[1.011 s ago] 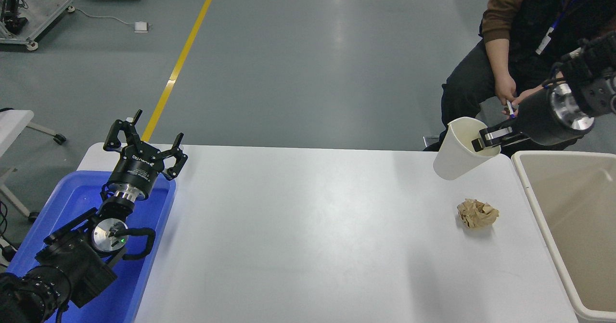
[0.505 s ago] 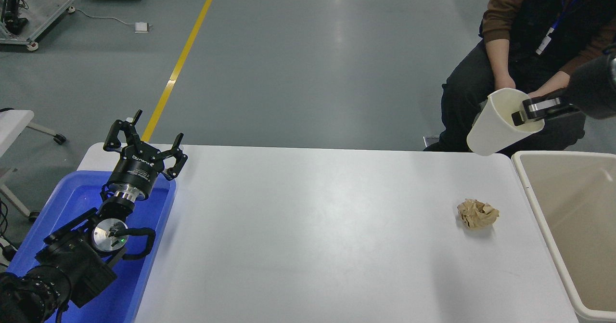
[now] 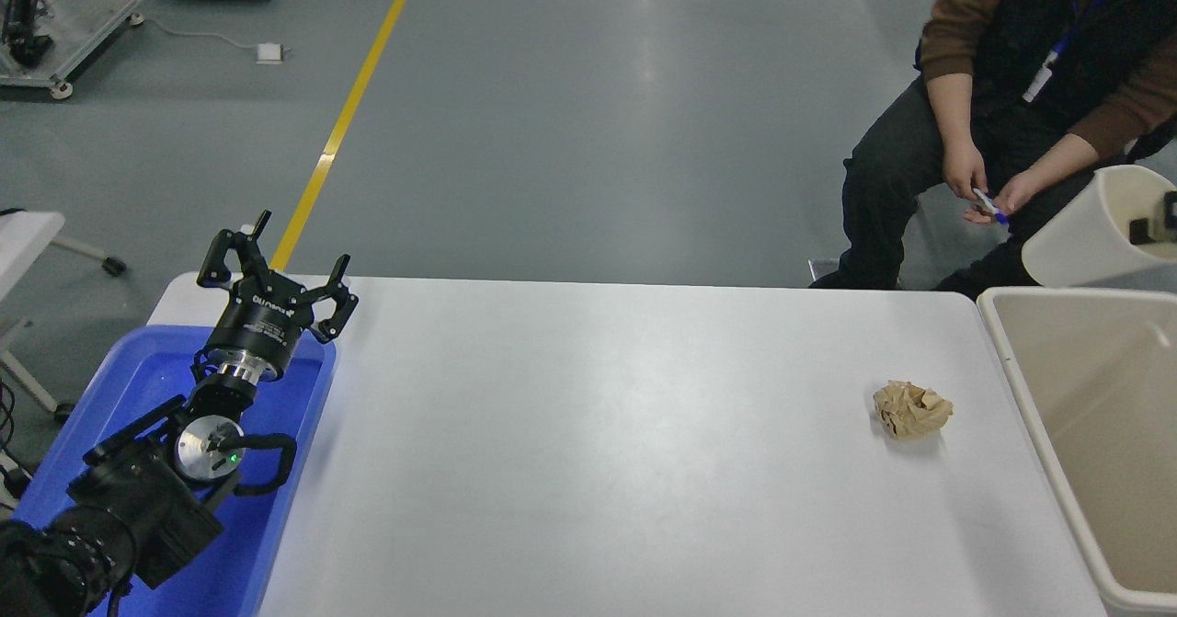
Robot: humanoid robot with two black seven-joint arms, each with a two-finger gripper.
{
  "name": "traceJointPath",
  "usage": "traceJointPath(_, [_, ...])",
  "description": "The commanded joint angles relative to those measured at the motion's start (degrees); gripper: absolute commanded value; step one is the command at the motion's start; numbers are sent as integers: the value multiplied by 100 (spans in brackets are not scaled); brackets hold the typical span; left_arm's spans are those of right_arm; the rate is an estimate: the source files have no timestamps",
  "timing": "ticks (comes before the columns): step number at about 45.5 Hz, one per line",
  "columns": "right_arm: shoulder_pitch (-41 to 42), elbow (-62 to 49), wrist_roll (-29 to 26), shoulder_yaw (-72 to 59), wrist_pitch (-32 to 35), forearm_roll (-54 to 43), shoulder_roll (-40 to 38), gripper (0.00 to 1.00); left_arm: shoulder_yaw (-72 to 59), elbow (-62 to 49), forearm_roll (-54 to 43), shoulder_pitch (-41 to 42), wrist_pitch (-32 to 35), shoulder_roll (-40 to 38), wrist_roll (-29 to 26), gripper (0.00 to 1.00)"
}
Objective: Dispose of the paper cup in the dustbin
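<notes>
- Paper cup (image 3: 1076,231) up in the air at about 3 o'clock, tipped on its side, mouth toward the right edge, over the far rim of the dustbin (image 3: 1011,341) and clear of the desk (image 3: 598,433).
- Right end effector (image 3: 1160,222) almost wholly past the right edge; only a dark finger seen inside the cup's mouth, at the wall. Looks clamped on the cup wall, pinching the rim, since nothing else carries the cup.
- Left end effector (image 3: 276,272) parked at about 9 o'clock over the blue tray (image 3: 303,470), fingers spread wide, holding nothing.
- Handling, as a judgement: light, thin-walled, easily dented; stiffest at the rolled rim, so a rim pinch with 1 finger inside and 1 outside suits better than a squeeze across the body. Smooth outside likely a little slippery, yet little grip force needed for so little weight. Apparently empty.
- On release, probably a short tumble into the bin; a bounce off the thick rim seems the main risk while the cup sits over the far edge and not over the middle.
- Count: 1 paper cup, 1 dustbin, 1 crumpled brown paper ball (image 3: 911,408) on the desk near the bin at about 4 o'clock, 1 blue tray, 2 end effectors.
- 1 person (image 3: 1021,74) seated beyond the far right corner, at about 1 o'clock, holding a small pen-like item in both hands.
</notes>
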Motion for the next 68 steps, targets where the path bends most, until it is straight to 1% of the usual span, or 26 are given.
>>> traceJointPath(1, [-1054,-959,169,442,-265,1189,-425,0,1,-3,0,1,7,-5,0,100])
traceJointPath(9, [-2126,-1714,397,714,-414,2165,-144,0,1,-3,-8,-8,7,-6,0,100])
traceJointPath(15, [-3320,-2277,450,1197,-607,2851,216,0,1,6,-8,-8,16,-6,0,100])
traceJointPath(22, [-4552,-2963,486,1742,-809,3317,708,0,1,-2,-8,-8,16,-6,-9,100])
traceJointPath(29, [-5308,-3463,468,1813,-1064,4046,1200,0,1,-3,-8,-8,16,-6,0,100])
traceJointPath(36, [-6064,-4254,380,1883,-1056,5021,1745,0,1,-3,-8,-8,16,-6,0,100])
traceJointPath(40, [-6451,-4580,292,1971,-1073,5391,2009,0,1,-2,-8,-8,16,-6,-9,100])
traceJointPath(44, [-6837,-4931,143,2295,-1126,5664,2299,0,1,6,-8,-8,16,-6,-9,100])
traceJointPath(47, [-7162,-5221,-76,2682,-1214,5734,2492,0,1,-3,-8,-8,16,-6,-9,100])
traceJointPath(49, [-7469,-5510,-304,3233,-1336,5726,2720,0,1,-3,-8,-8,16,-6,0,100])
traceJointPath(54, [-7866,-5890,-726,4246,-1460,5664,3011,0,1,6,-8,-8,16,-6,-9,100])
traceJointPath(60, [-8148,-6004,-1149,5380,-1671,5673,3266,0,1,-3,-8,-8,16,-6,0,100])
traceJointPath(68, [-8411,-5996,-1404,6444,-1689,5726,3372,0,1,-3,-8,-8,16,-6,-9,100])
